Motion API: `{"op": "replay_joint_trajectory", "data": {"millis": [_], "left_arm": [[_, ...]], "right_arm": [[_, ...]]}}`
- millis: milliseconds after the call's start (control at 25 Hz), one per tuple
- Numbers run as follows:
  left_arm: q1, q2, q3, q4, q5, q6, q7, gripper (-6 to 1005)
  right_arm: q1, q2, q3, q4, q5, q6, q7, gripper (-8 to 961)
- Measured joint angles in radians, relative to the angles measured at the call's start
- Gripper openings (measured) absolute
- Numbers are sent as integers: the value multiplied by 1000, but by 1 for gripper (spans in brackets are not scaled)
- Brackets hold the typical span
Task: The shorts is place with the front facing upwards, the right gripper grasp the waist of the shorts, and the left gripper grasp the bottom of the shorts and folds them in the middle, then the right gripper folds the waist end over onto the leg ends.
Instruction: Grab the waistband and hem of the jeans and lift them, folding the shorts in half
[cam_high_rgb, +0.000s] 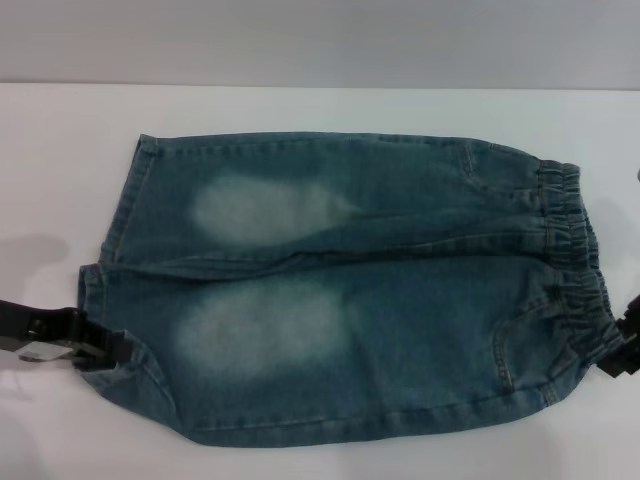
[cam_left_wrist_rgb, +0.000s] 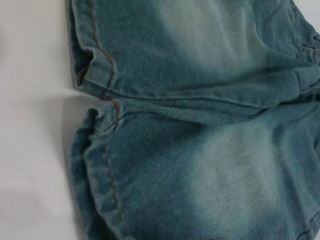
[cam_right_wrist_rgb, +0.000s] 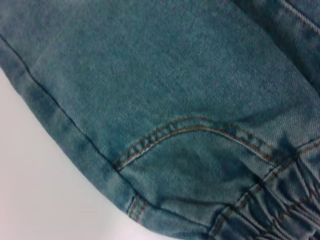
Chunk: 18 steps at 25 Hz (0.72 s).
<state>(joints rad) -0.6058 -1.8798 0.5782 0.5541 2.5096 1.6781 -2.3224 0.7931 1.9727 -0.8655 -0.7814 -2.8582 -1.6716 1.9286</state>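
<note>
A: Head view first, from the left. What is there?

B: The left gripper (cam_high_rgb: 118, 348) comes in low at the left edge of the white table (cam_high_rgb: 60, 150). Its black fingers meet the hem of the near leg at the bottom of the shorts (cam_high_rgb: 105, 300), clenched on the fabric as far as I can see, though the tips are partly hidden by the denim.

A: And how do the shorts lie?

B: The shorts (cam_high_rgb: 350, 290) are spread flat in the middle of the table, front side up, pockets showing. Their long axis runs left to right: the leg ends (cam_high_rgb: 125, 200) point left, and the waist (cam_high_rgb: 575, 245), a gathered elastic band, points right. One leg lies far, one near, each with a pale faded patch.

A: Does the left wrist view add anything?

B: It shows the two stitched hems (cam_left_wrist_rgb: 100, 65) side by side against the table, the near one slightly bunched. No fingers appear in it.

A: And on the right?

B: The right gripper (cam_high_rgb: 622, 345) shows only as dark tips at the right edge, touching the near corner of the waist. Whether it grips or is released, I cannot tell. The right wrist view shows a curved pocket seam (cam_right_wrist_rgb: 195, 127) and the gathered band beside it.
</note>
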Motion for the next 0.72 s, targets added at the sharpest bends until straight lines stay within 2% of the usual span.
{"op": "replay_joint_trajectory", "data": {"millis": [320, 520, 720], "left_arm": [[0, -4, 0, 4, 0, 0, 1, 58], [0, -5, 0, 6, 0, 0, 2, 59], [0, -5, -1, 6, 0, 0, 3, 60]], "right_arm": [[-17, -7, 5, -33, 105, -5, -2, 492], [-19, -2, -2, -26, 108, 1, -6, 491], [-26, -6, 4, -26, 109, 3, -16, 491]]}}
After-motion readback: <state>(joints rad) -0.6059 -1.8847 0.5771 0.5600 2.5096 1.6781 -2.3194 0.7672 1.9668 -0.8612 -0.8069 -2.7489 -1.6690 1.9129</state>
